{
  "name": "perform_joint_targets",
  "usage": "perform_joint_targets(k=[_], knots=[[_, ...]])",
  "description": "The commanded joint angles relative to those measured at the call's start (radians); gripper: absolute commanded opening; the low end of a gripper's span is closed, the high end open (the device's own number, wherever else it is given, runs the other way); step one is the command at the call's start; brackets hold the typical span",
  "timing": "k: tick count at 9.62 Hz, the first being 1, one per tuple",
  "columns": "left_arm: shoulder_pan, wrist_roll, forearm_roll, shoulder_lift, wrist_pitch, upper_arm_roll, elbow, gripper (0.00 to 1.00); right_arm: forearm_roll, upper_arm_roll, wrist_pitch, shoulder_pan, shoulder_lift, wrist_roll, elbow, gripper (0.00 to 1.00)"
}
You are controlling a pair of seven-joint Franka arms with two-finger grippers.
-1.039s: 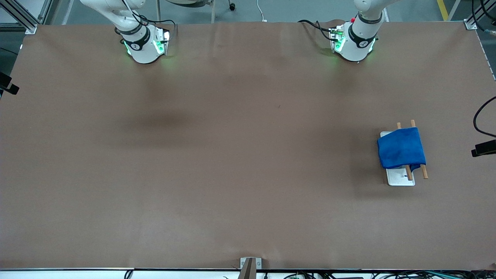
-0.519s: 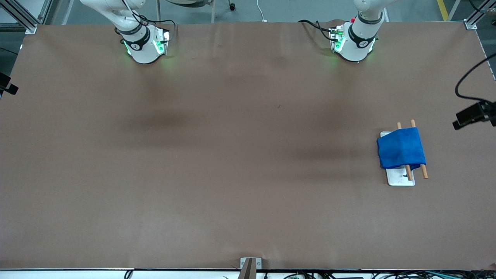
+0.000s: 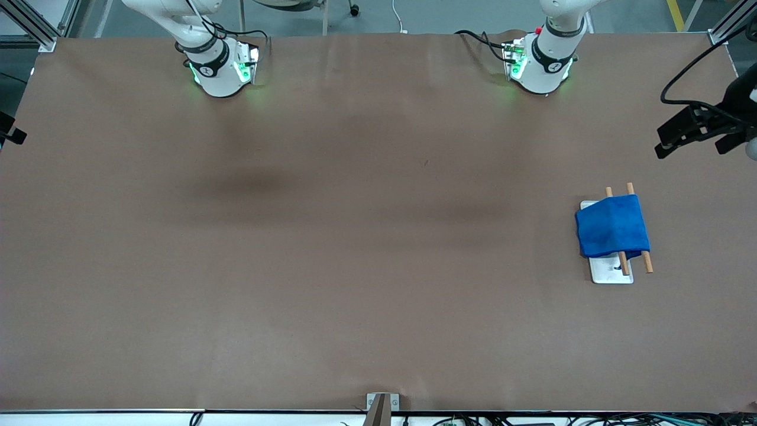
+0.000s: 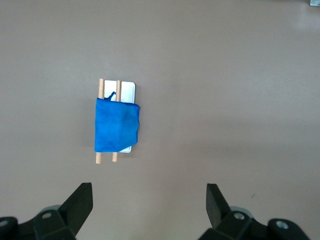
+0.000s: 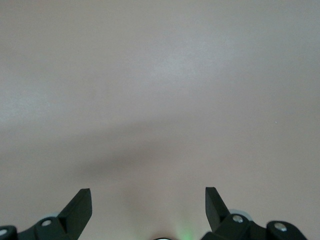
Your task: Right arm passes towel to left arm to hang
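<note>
Brown desk [image 3: 355, 236] fills the view. Up high by the edge at the left arm's end, the left pincer [image 4: 149, 202] hangs with fingers spread wide, holding nothing. Right pincer [image 5: 148, 206], equally agape and empty, waits over bare desk. Near that same edge, the towel [image 3: 612, 226] drapes both rods of the rack [image 3: 613, 271], so hanging looks done.
</note>
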Motion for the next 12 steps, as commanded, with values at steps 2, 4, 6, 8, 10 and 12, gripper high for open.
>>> perform_joint_targets(k=[2,4,6,8,10,12], knots=[[-0.249,0.011,-0.068,-0.123,0.004,0.291,-0.181,1.0,0.012,-0.001,-0.006,-0.003,0.003,0.004,0.013,1.0],[-0.351,0.015,-0.068,-0.163,0.018,0.385,-0.235,1.0,0.014,-0.001,-0.002,-0.003,0.003,0.001,0.013,1.0],[-0.391,0.04,-0.066,-0.219,0.077,0.436,-0.33,1.0,0.014,-0.001,0.049,-0.002,0.003,0.001,0.005,1.0],[-0.391,0.077,-0.066,-0.216,0.078,0.439,-0.328,1.0,0.012,-0.001,0.04,-0.002,0.002,0.001,0.005,1.0],[-0.408,0.131,-0.046,-0.217,0.076,0.444,-0.328,1.0,0.014,-0.001,0.037,-0.003,0.002,0.001,0.005,1.0],[-0.408,0.134,-0.041,-0.216,0.076,0.444,-0.328,1.0,0.014,-0.001,0.032,-0.003,0.003,0.001,0.005,1.0]])
